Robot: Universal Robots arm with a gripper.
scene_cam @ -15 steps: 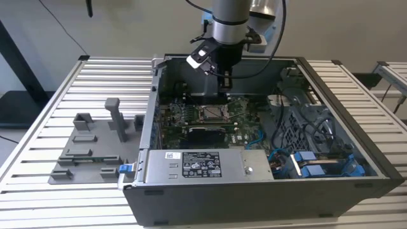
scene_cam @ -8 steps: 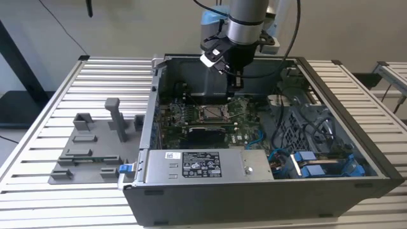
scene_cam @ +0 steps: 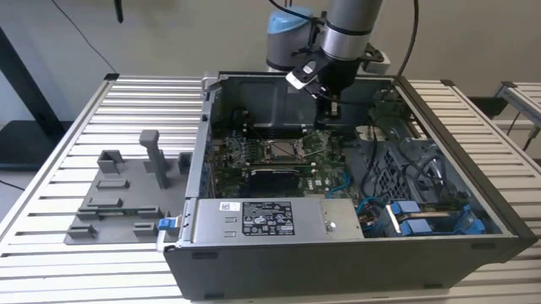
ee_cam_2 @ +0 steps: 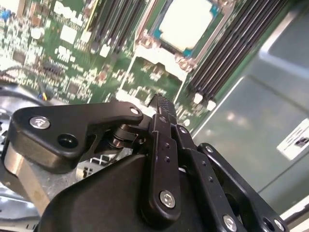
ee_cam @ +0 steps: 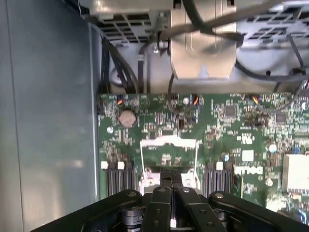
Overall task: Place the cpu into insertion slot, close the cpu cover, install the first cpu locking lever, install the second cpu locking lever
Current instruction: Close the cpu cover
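Observation:
The cpu (ee_cam_2: 187, 21), a silver-grey square, lies flat in the insertion slot (scene_cam: 282, 149) on the green board inside the open computer case. A silvery frame, the cpu cover (ee_cam_2: 145, 42), rims the chip; I cannot tell whether it is latched. My gripper (scene_cam: 331, 115) hangs over the board just beyond the slot's far right corner in the exterior view. Its black fingertips (ee_cam_2: 161, 102) are pressed together with nothing between them, above the board beside the socket. The gripper (ee_cam: 169, 175) also appears in the first wrist view.
The grey case wall (scene_cam: 279, 104) rises close behind the gripper. Memory slots (ee_cam_2: 227, 53) flank the socket. Blue and black cables (scene_cam: 397, 171) fill the case's right side. The labelled power-supply box (scene_cam: 270, 218) sits at the front. A grey fixture (scene_cam: 127, 190) lies on the slatted table at left.

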